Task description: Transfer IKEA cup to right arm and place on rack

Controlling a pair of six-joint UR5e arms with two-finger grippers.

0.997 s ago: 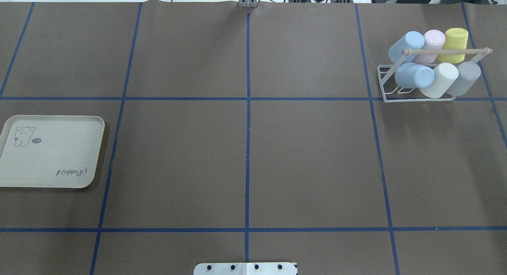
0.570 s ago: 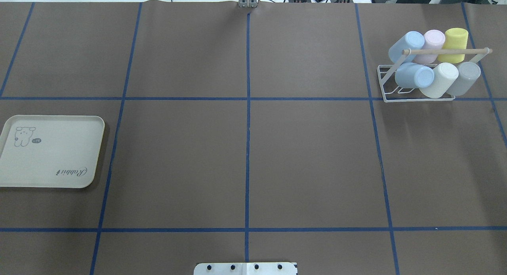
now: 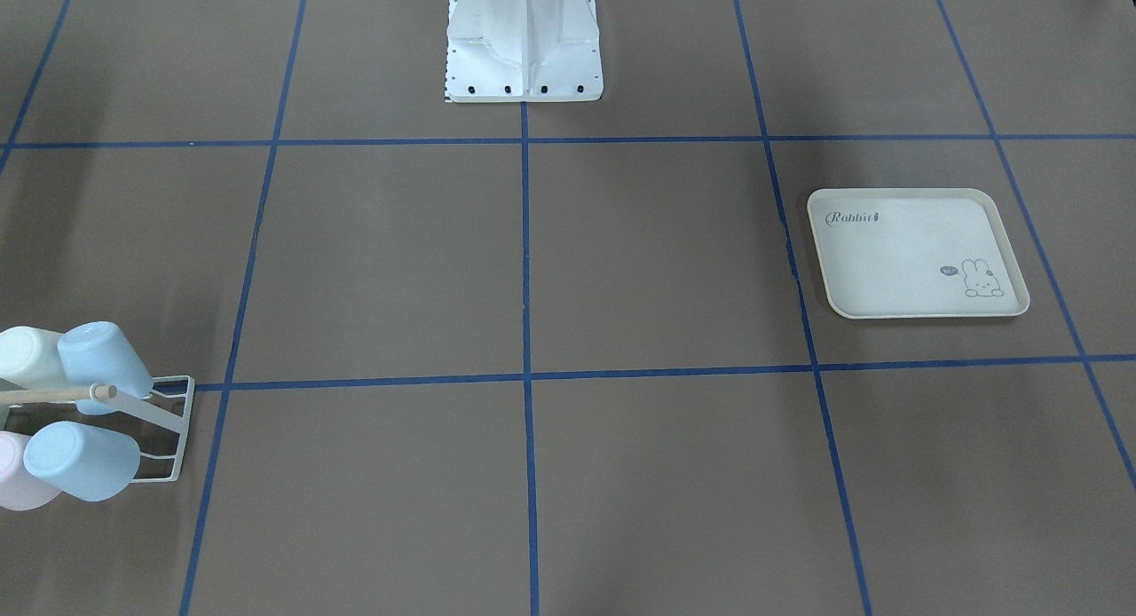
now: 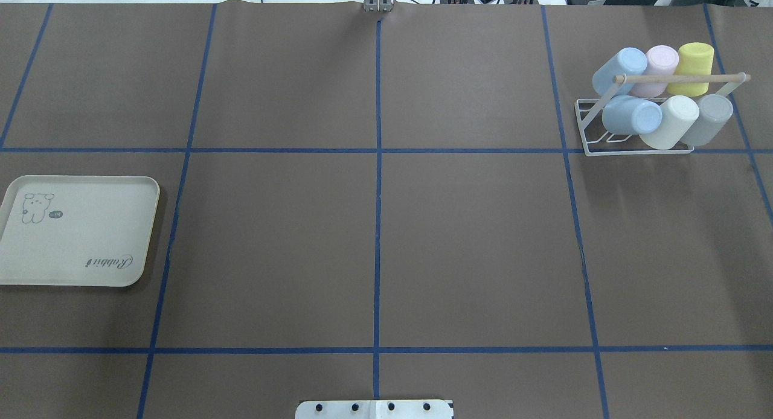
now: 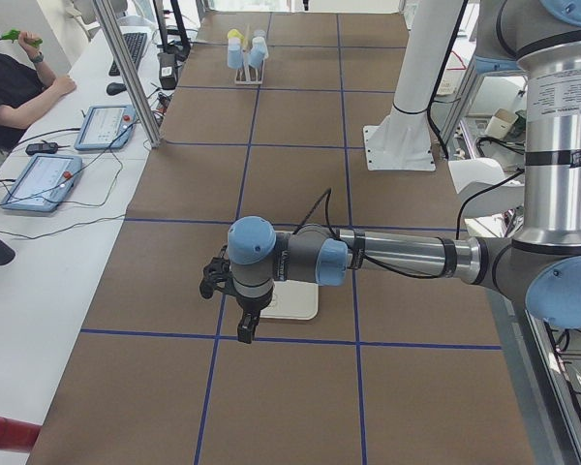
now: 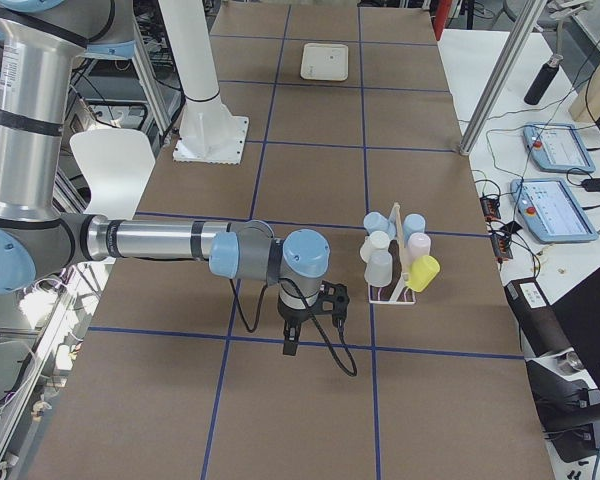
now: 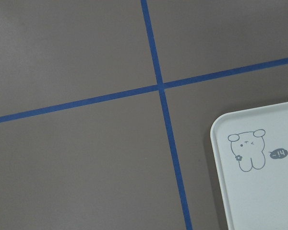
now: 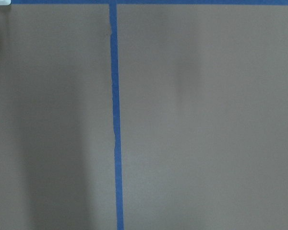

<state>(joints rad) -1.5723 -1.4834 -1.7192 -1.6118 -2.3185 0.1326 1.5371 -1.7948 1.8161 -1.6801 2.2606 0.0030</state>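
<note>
— So, where are the cups [image 4: 670,122]?
— All six sit on the rack [image 4: 610,154], upper right of the overhead frame, in two rows under its wooden dowel [image 4: 679,78]. Their long axes are slanted, bases up, mouths down into the rack.
— And the grippers?
— The left gripper [image 5: 240,325] hangs over bare table beside the tray [image 4: 78,238]. The right gripper [image 6: 295,340] hangs above the counter [image 4: 471,244] near the rack. Fingers apart or together, I cannot tell.

The worktop [image 4: 471,244] wears a matt brown paper-like cover lined with blue tape [image 4: 377,226]. The rack [image 4: 598,110] is white-coated wire with a pale wooden dowel [image 4: 676,78]. The cups [image 4: 694,63] and the tray [image 4: 90,238] look like smooth plastic.
</note>
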